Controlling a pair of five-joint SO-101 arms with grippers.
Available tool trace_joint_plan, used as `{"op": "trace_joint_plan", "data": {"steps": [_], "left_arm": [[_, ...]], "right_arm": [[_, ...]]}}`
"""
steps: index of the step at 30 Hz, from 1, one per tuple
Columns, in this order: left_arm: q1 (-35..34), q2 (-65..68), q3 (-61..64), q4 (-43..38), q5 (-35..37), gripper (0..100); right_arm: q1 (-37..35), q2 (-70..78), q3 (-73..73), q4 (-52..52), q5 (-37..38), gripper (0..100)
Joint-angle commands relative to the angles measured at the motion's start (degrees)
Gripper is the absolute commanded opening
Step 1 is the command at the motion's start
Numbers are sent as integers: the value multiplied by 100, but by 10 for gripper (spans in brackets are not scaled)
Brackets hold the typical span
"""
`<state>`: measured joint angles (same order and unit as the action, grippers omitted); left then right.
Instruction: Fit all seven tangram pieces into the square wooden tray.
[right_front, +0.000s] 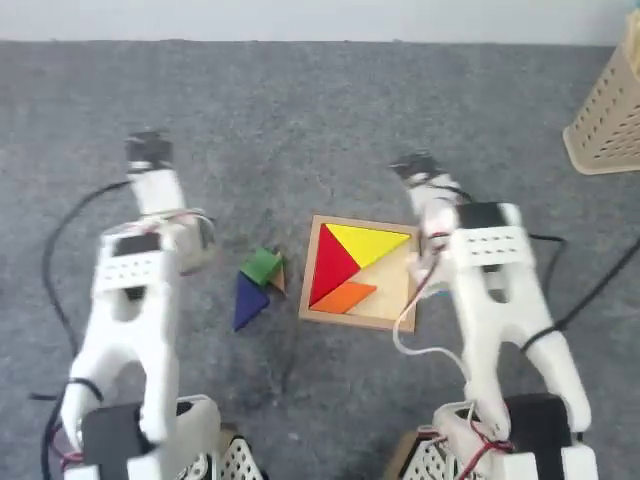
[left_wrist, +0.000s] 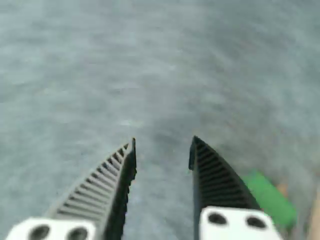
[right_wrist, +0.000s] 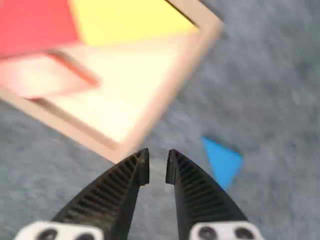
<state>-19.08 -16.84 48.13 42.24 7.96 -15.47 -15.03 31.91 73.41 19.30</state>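
The square wooden tray (right_front: 396, 282) lies between the arms and holds a yellow triangle (right_front: 366, 243), a red triangle (right_front: 330, 265) and an orange piece (right_front: 345, 297). To its left, on the carpet, lie a green piece (right_front: 262, 265), a small tan piece (right_front: 280, 281) and a dark blue triangle (right_front: 248, 300). My left gripper (left_wrist: 161, 150) hangs open over bare carpet, with the green piece (left_wrist: 270, 200) beside one finger. My right gripper (right_wrist: 157, 164) is open by a narrow gap, empty, just outside the tray's edge (right_wrist: 125, 90), close to a light blue triangle (right_wrist: 223, 161).
A cream slotted basket (right_front: 610, 110) stands at the far right edge. Grey carpet covers the whole table. Black cables trail from both arms. Both arm bases stand at the near edge.
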Motion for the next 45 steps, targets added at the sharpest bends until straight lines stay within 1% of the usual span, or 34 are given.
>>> {"op": "trace_joint_plan", "data": {"steps": [1,4,7,11,14,18,22,30,35,39,45], "left_arm": [[-686,35,-690,308,185,174],[-1116,26,-919,484,185,174],[-1459,44,-971,580,176,174],[-1749,62,-954,844,35,174],[-1899,62,-954,941,-149,174],[-2303,62,-954,721,-149,174],[-2725,70,-954,510,-149,174],[-2690,70,-866,501,-149,174],[-2681,70,-831,501,-149,174],[-2488,70,-822,510,-149,174],[-2453,70,-778,501,-149,174]], "right_arm": [[-1051,-110,-738,31,-431,71],[-1833,470,-1424,31,-730,71],[-2378,1385,-2374,22,-976,71],[-2774,2695,-3684,-171,-1073,71],[-2941,3380,-4580,-22,-1081,85],[-3310,3952,-4923,-145,-1055,177],[-3618,4207,-4958,-233,-1081,171],[-3600,4743,-4958,-576,-1081,163],[-3284,4857,-4993,-681,-1090,163],[-3134,4884,-5143,-822,-1081,163],[-2659,4963,-5442,-778,-1081,163]]}}
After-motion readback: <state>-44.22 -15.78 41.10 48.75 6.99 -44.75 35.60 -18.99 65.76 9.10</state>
